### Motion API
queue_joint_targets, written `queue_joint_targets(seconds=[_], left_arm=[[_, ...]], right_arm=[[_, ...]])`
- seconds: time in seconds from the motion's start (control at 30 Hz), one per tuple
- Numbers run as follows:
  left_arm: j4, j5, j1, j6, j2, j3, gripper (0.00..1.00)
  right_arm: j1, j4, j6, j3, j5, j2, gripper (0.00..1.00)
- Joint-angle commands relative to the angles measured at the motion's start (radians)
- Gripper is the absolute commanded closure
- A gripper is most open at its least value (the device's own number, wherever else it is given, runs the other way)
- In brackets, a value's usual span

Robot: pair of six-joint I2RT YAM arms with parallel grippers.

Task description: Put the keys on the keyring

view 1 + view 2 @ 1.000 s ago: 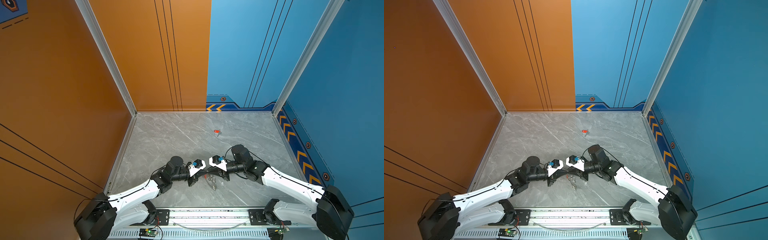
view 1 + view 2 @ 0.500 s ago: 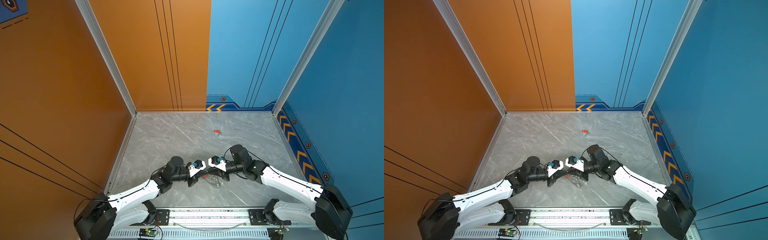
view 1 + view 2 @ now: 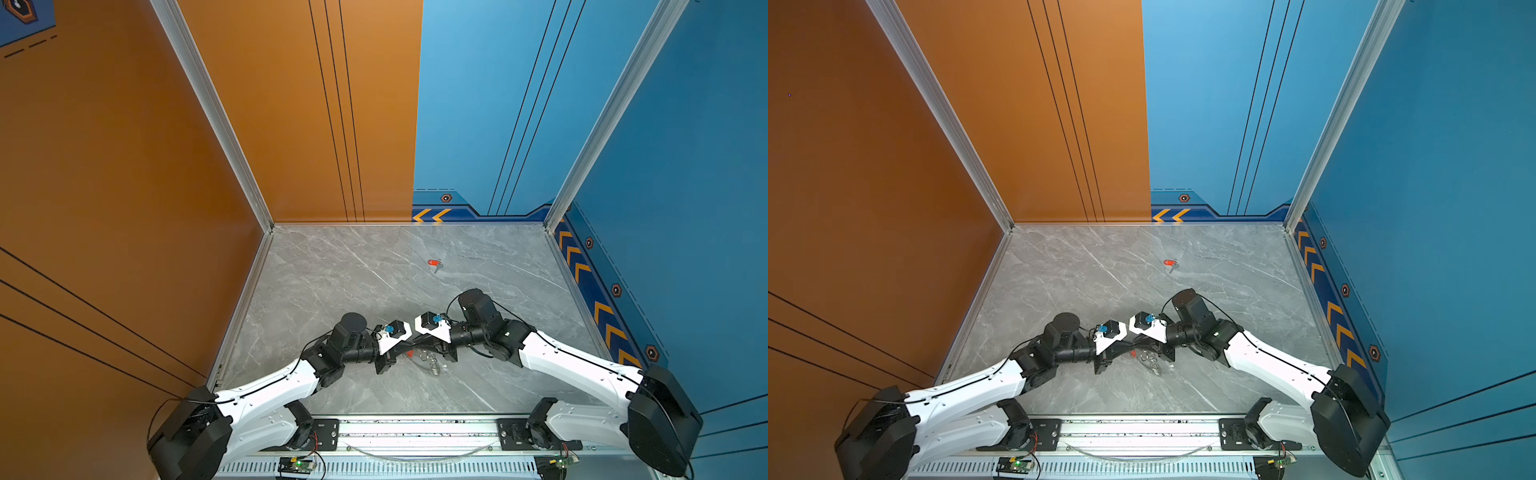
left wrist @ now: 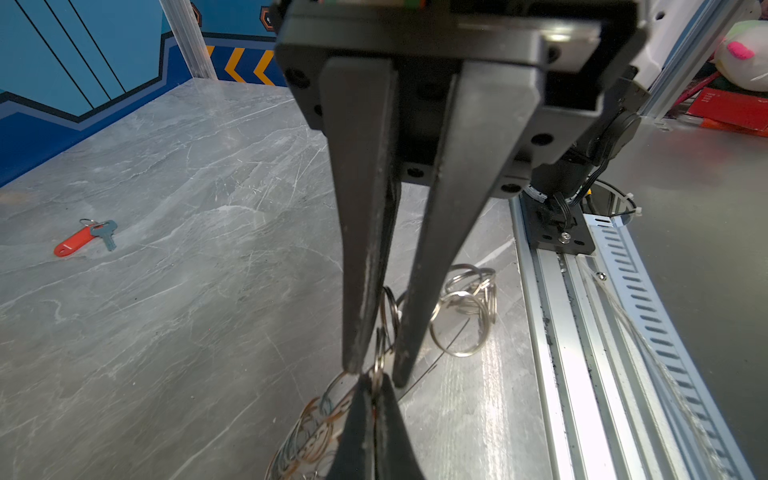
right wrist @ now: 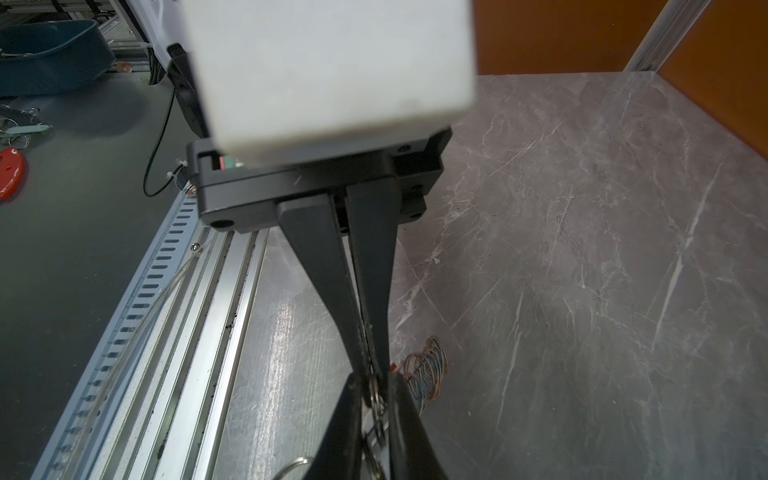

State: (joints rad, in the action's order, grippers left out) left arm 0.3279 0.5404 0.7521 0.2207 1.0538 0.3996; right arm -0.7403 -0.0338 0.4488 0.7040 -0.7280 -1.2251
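Silver keyring (image 3: 431, 362), pinched in the right tool (image 4: 377, 376), was also clenched by the left tool (image 5: 374, 374).

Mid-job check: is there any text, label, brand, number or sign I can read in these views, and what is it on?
No readable words, brands or numbers in any view.
Sign only: orange chevron arrows on the blue wall band.
Too small to read: hexagon emblems on that band.
Blurred: print on the red box, left wrist view.
No print visible: orange-red key tag.
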Motion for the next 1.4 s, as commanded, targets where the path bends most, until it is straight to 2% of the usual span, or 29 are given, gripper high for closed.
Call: queue_joint_targets(seconds=[0.0, 0.27, 0.3, 0.57, 0.87, 1.1, 1.37], left_arm=[[0.026, 0.038, 0.008, 0.019, -0.034, 0.01, 1.0], [0.033, 0.04, 0.008, 0.029, -0.041, 0.003, 1.0], [0.033, 0.04, 0.008, 0.031, -0.042, 0.004, 1.0], [0.033, 0.057, 0.01, 0.038, -0.041, 0.004, 1.0], [0.033, 0.09, 0.013, 0.037, -0.015, 0.012, 1.0], [0.033, 0.092, 0.012, 0.043, 0.012, 0.015, 1.0], [0.033, 0.111, 0.013, 0.044, 0.011, 0.014, 1.0]], right_arm=[[0.008, -0.035, 0.008, 0.0, 0.037, -0.018, 0.85], [0.031, -0.015, -0.027, 0.004, -0.092, 0.003, 0.85], [0.063, -0.012, -0.03, 0.002, -0.109, 0.012, 0.84], [0.068, -0.012, -0.028, 0.005, -0.1, 0.021, 0.82], [0.065, -0.057, 0.005, 0.026, -0.103, -0.003, 0.84], [0.07, -0.053, -0.008, 0.03, -0.173, 0.033, 0.82], [0.067, -0.075, 0.014, 0.03, -0.122, 0.018, 0.79]])
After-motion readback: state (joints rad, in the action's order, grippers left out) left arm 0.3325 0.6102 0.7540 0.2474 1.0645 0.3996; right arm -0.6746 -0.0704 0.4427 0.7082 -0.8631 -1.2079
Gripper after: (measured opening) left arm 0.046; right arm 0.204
